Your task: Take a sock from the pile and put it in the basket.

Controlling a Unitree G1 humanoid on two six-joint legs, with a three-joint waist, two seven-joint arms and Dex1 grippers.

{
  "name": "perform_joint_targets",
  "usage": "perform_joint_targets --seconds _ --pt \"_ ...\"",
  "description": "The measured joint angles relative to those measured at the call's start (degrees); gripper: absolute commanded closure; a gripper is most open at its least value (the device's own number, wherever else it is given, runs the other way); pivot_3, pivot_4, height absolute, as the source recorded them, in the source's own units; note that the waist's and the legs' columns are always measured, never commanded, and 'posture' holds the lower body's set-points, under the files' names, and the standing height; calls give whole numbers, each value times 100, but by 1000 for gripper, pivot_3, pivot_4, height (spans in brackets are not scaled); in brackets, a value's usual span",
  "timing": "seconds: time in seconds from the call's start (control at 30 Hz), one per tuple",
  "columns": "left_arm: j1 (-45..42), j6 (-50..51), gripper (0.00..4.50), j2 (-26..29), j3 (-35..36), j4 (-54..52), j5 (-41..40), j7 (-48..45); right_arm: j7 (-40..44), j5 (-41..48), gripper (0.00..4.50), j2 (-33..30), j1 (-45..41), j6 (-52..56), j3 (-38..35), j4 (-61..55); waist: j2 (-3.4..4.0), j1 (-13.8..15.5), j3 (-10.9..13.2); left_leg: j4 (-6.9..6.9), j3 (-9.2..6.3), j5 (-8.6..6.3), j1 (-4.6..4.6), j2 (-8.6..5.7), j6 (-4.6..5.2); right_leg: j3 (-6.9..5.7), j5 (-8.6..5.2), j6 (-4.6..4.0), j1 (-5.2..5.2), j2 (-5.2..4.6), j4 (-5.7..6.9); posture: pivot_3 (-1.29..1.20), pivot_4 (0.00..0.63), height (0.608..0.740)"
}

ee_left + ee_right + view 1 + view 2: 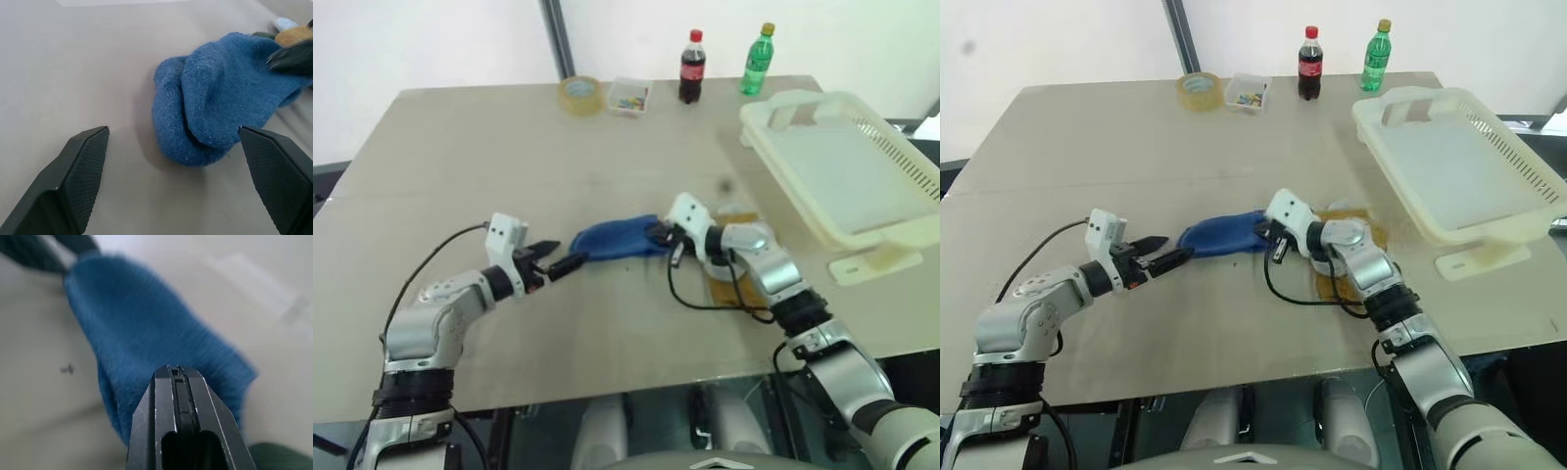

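Blue sock [612, 240] on the worktop [509, 147]: judged light, limp and non-slip; right claw [664, 235] clenched on one end, left claw [551, 258] open before the other.

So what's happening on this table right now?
The right gripper has shut on one end of a blue sock that lies on the table. The left gripper sits open at the sock's other end, not gripping it. The basket, off to the robot's right, has no sock in it yet.
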Motion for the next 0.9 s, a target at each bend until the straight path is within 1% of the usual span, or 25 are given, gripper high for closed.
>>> perform_joint_targets --seconds 0.17,0.33,0.5,0.7,0.9 --pt "-293 260 0 -21 -280 33 101 26 11 -184 4441 63 -233 -368 76 479 -4 10 -5 5 0 0 21 0 0 1 -1 2 19 0 4 0 150 740" --pt "-542 690 0 -297 -390 34 -141 -54 25 -199 4441 105 -237 -420 48 541 -5 -2 -6 15 -1 0 25 0 0 3 -4 6 20 0 22 0 150 740" --pt "-766 883 0 -720 -444 196 -420 -257 50 -206 4441 79 -153 -320 24 369 -6 6 -5 23 -4 0 22 0 0 3 -4 5 17 0 35 0 150 740" --pt "-1225 886 0 -1002 -571 251 -684 -578 80 -199 4441 10 -6 -106 18 53 -6 6 -5 37 -4 0 20 -1 0 5 -7 11 17 0 44 0 150 740" --pt "-1483 735 0 -1370 -866 439 -678 -709 94 -161 4441 -71 155 87 8 -243 -7 6 -4 40 -5 0 20 -2 0 6 -11 16 16 0 50 0 150 740"
